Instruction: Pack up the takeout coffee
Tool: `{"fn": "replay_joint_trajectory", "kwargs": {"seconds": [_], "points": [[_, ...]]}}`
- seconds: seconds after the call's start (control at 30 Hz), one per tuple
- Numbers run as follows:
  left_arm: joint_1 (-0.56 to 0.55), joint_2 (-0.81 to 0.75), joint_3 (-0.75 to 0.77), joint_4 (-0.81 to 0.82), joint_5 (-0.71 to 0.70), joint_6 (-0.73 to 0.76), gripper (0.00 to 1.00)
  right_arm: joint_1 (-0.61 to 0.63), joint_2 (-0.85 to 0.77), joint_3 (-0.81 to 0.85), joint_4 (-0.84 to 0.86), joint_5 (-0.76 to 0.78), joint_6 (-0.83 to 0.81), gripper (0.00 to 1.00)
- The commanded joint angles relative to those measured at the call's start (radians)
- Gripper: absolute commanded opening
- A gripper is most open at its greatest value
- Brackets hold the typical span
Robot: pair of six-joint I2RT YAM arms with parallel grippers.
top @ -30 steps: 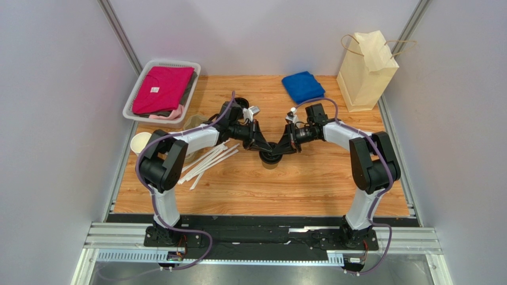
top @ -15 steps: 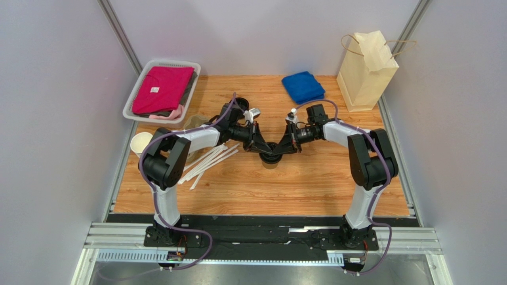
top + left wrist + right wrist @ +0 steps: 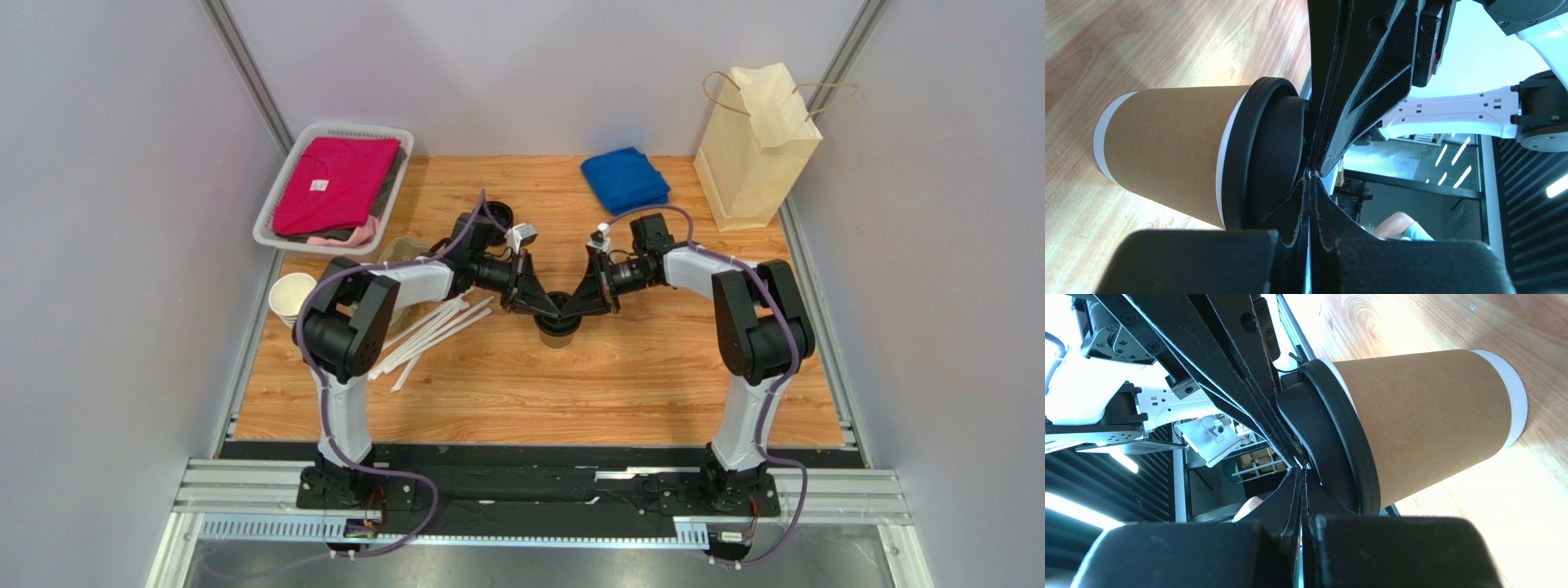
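A tan paper takeout coffee [image 3: 1168, 153] with a black lid [image 3: 1272, 153] stands on the wooden bench [image 3: 638, 368]. The left gripper [image 3: 1310, 179] and right gripper [image 3: 1301, 470], both closed and empty, meet tip to tip on the lid, with the cup directly beneath them. Beyond the left gripper, a white tag [image 3: 321, 186] on a pink garment [image 3: 350, 165] is too small to read.

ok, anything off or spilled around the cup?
No spill. Cup stands upright, lid looks seated level. Odd bits: left gripper and right gripper, both shut, meet tip to tip at the lid top, and straws lie scattered loose to the cup's left.
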Motion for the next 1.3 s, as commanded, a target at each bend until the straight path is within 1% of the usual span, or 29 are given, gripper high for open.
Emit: {"fn": "replay_joint_trajectory", "kwargs": {"seconds": [0.0, 0.43, 0.57, 0.8, 0.9, 0.97, 1.13, 1.27], "points": [[0.021, 0.140, -0.078, -0.158, -0.242, 0.062, 0.00, -0.005, 0.074, -0.015, -0.026, 0.233, -0.043, 0.01], [0.023, 0.146, -0.103, -0.224, -0.294, 0.071, 0.00, -0.003, 0.075, -0.058, -0.078, 0.293, -0.100, 0.01], [0.021, 0.134, -0.106, -0.225, -0.296, 0.063, 0.00, 0.003, 0.068, -0.030, -0.090, 0.293, -0.117, 0.01], [0.017, 0.148, -0.085, -0.307, -0.337, 0.103, 0.00, 0.005, 0.089, -0.015, -0.106, 0.299, -0.118, 0.01], [0.017, 0.151, -0.077, -0.311, -0.342, 0.106, 0.00, 0.006, 0.101, -0.012, -0.112, 0.293, -0.123, 0.01], [0.015, 0.132, -0.080, -0.270, -0.291, 0.100, 0.00, 0.009, 0.095, 0.002, -0.127, 0.275, -0.134, 0.01], [-0.008, 0.053, -0.085, -0.071, -0.170, 0.019, 0.00, 0.026, 0.052, 0.066, -0.170, 0.227, -0.189, 0.04], [-0.035, -0.022, -0.088, 0.056, -0.127, -0.038, 0.00, 0.049, 0.028, 0.116, -0.204, 0.187, -0.216, 0.06]]}}
